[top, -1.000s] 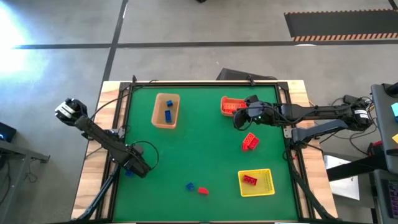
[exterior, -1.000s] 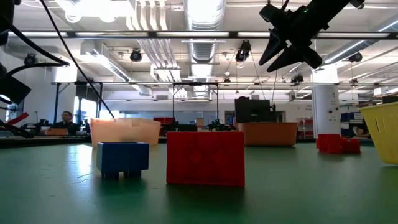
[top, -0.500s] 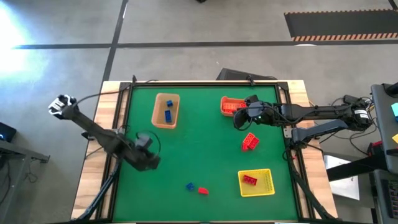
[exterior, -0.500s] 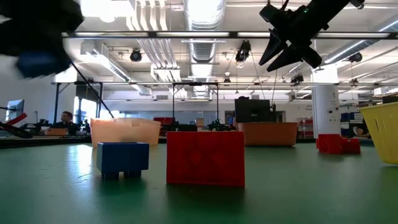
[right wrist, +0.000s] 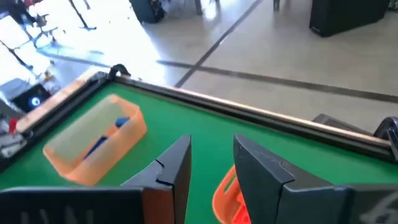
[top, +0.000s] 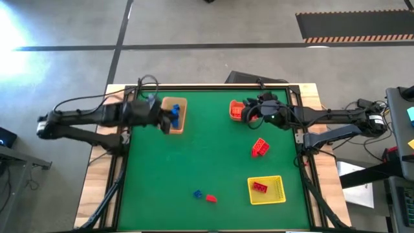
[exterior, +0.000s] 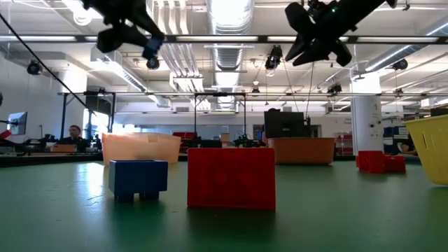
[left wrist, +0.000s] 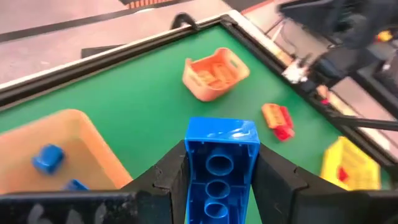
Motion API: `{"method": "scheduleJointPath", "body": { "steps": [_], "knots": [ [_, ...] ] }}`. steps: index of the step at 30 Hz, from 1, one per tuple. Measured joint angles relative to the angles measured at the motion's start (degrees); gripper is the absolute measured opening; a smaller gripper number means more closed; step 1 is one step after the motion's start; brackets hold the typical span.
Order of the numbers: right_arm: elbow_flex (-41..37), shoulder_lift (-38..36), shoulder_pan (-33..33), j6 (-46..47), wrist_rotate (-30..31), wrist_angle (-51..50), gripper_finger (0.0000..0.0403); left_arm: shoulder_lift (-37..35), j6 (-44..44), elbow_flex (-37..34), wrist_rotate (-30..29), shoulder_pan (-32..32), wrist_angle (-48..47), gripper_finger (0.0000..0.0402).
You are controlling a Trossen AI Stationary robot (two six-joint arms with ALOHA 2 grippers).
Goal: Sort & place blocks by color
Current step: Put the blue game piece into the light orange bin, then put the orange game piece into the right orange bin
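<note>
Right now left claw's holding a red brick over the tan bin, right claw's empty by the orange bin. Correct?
Not quite: the brick in the left claw is blue, per the left wrist view. The rest holds: it's at the tan bin, right claw empty by the orange bin.

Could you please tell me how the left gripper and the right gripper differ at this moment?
The left gripper is shut on a blue block; the right gripper is open and holds nothing. The left gripper hangs at the tan bin, which already holds blue blocks, while the right gripper hangs at the orange bin. Both are raised well above the green table, at its far side.
</note>
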Motion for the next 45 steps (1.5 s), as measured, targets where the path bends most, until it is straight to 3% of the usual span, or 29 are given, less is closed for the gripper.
{"method": "scheduleJointPath", "body": {
  "steps": [3,10,19,23,28,35,40,45],
  "knots": [
    [0.00,0.00,-1.09,-0.09,-0.02,1.10,0.0107,1.91,3.58,-0.93,5.77,8.75,1.90,0.0117],
    [0.00,0.00,-1.94,-0.11,-0.02,1.24,0.0105,10.54,4.70,-5.50,6.16,21.67,1.80,0.0117],
    [0.00,0.00,-1.94,-0.85,-0.17,1.19,0.0105,21.15,3.14,-6.17,6.03,23.75,1.84,0.0123],
    [0.00,0.00,-1.94,1.52,-1.46,1.14,0.0105,22.10,3.47,-6.13,6.03,23.75,1.84,0.0209],
    [0.00,0.00,-1.94,11.65,-11.04,0.72,0.0105,20.33,3.79,-6.13,6.01,23.75,1.93,0.0275],
    [0.00,0.00,-1.92,31.83,-29.28,-4.49,0.0105,15.99,5.15,-5.49,6.64,23.75,1.84,0.0283],
    [0.00,0.16,-0.67,44.90,-43.36,-19.79,0.0105,10.98,6.88,-5.15,6.55,23.75,2.28,0.0285],
    [0.00,1.93,1.30,50.78,-46.69,-38.23,0.0105,7.27,6.85,-5.24,2.71,23.75,3.81,0.0285]
  ]
}}
